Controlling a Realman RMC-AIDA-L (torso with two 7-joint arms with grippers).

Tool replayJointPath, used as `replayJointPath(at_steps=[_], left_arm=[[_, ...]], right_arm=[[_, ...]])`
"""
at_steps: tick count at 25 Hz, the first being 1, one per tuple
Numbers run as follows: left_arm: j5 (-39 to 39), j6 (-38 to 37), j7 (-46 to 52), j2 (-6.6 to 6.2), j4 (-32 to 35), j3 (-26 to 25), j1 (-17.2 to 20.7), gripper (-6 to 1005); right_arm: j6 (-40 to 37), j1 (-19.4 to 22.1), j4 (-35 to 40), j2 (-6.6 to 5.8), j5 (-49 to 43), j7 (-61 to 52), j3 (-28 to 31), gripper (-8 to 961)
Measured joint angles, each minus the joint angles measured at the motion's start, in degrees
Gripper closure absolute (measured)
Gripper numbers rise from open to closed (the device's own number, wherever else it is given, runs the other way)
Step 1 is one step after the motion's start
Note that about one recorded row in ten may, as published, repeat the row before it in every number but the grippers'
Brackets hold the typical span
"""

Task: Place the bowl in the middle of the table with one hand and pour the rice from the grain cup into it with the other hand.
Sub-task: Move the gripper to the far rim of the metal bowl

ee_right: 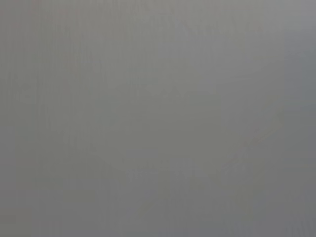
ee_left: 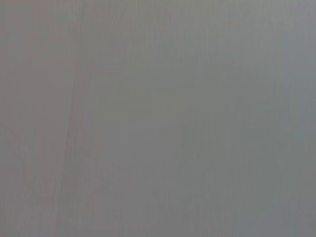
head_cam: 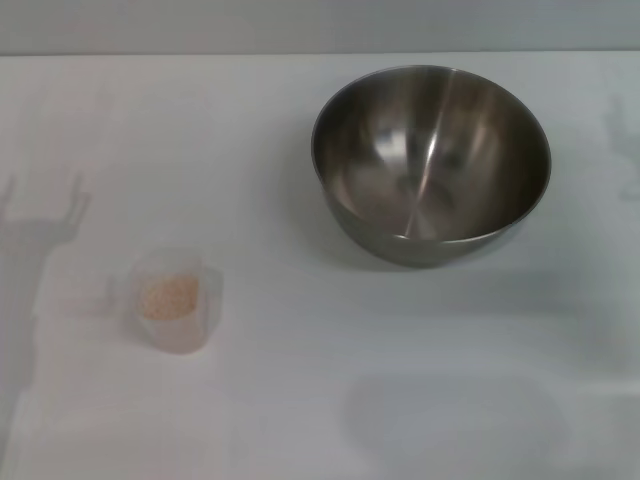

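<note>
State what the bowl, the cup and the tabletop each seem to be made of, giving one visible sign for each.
The bowl: likely stainless steel, polished; bright reflections streak its inside. The grain cup: probably clear plastic, slightly frosted; the rice shows through its wall. The table: white, matte, without glare; material unclear.

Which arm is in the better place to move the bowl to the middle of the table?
Probably the right arm. The bowl stands far right on the table, while the grain cup with rice stands on the left. Neither gripper is in view.
</note>
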State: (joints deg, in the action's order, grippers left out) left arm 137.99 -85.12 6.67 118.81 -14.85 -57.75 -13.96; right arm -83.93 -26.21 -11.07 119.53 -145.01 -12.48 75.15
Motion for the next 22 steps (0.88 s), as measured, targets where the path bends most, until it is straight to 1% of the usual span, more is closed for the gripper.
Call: replayJointPath(at_steps=[9, 22], left_arm=[[0.0, -0.3, -0.09, -0.07, 0.05, 0.0, 0.7, 171], [0.0, -0.72, -0.16, -0.16, 0.2, -0.07, 3.64, 177]], right_arm=[[-0.01, 0.0, -0.29, -0.05, 0.0, 0.0, 0.0, 318], [0.23, -0.55, -0.36, -0.09, 0.0, 0.0, 0.0, 319]])
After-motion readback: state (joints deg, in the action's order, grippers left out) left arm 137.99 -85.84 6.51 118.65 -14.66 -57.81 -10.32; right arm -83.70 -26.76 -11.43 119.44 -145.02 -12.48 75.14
